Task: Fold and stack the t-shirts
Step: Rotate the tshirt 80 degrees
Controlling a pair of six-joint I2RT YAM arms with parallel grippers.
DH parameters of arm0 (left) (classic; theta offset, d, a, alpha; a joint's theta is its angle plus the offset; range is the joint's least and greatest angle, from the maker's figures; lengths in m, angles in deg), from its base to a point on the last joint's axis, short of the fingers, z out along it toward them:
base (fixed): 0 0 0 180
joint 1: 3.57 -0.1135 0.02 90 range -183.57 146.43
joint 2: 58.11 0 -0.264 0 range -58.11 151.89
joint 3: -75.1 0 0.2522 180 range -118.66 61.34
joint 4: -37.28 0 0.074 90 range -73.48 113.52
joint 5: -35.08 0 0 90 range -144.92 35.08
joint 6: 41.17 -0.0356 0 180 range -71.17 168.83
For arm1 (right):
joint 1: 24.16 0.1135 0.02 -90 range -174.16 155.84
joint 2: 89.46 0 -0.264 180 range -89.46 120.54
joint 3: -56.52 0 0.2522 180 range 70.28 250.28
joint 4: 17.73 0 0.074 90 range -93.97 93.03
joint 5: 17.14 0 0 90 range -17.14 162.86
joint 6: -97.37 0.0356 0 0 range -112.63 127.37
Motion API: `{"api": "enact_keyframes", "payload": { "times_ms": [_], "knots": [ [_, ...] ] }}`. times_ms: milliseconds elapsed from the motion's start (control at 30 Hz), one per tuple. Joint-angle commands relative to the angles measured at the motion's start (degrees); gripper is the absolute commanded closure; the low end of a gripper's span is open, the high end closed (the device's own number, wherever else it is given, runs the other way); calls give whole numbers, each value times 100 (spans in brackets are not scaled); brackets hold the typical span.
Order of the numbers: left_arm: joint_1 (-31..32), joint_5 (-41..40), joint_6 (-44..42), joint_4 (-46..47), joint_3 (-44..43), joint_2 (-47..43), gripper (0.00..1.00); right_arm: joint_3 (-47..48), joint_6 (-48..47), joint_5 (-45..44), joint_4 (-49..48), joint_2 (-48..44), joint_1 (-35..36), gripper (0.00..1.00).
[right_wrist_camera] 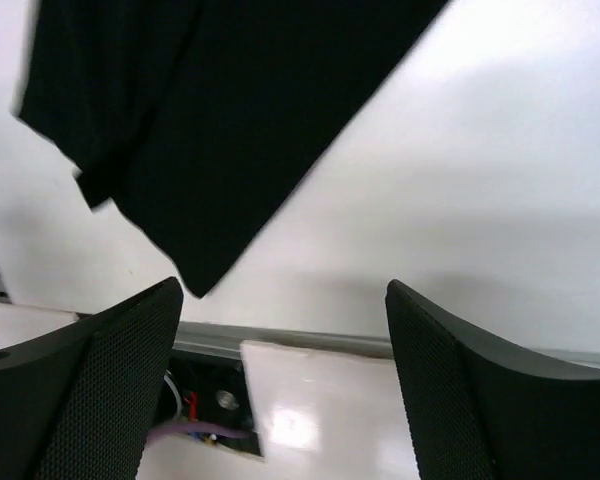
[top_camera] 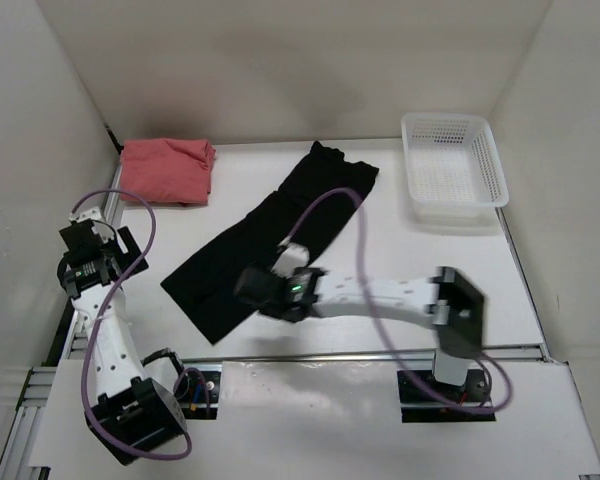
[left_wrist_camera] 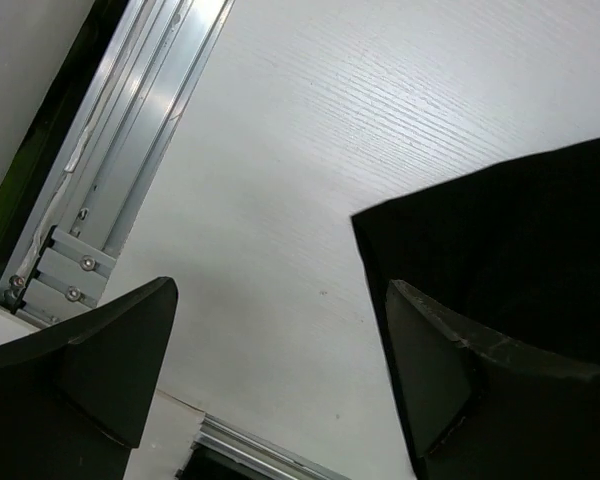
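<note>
Black t-shirt (top_camera: pixel 242 255) is laid out on the white bench (top_camera: pixel 240 180) as a long, narrow strip. It runs diagonally from the far middle down toward the near left, flat on the surface. The salmon pink t-shirt (top_camera: pixel 165 170) sits folded in the far left corner, well apart from the black one. It could be more than one shirt in that pile, but the top view isn't sharp enough to tell.

The right pincer (right_wrist_camera: pixel 285 290) hovers over the near end of the black strip. Its fingers are spread wide with nothing between them, and its wrist cam shows the shirt's corner lying on the bench just beyond the tips.

The left pincer (left_wrist_camera: pixel 280 290) is also spread wide and empty, out by the left edge of the bench. From its cam you get the aluminium rail (left_wrist_camera: pixel 145 120) on one side and a corner of the black shirt next to the other finger, not gripped.

The white basket (top_camera: pixel 450 210) sits in the far right corner.
</note>
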Motion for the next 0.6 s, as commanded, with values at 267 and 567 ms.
{"api": "enact_keyframes", "payload": {
  "times_ms": [267, 567],
  "knots": [
    [-242, 168, 1, -627, -329, -433, 2, 1162, 3396, 419, -523, 2124, 654, 37],
    [-304, 229, 1, -680, -443, -320, 2, 1793, 2868, 1220, -816, 2924, 434, 36]
  ]
}}
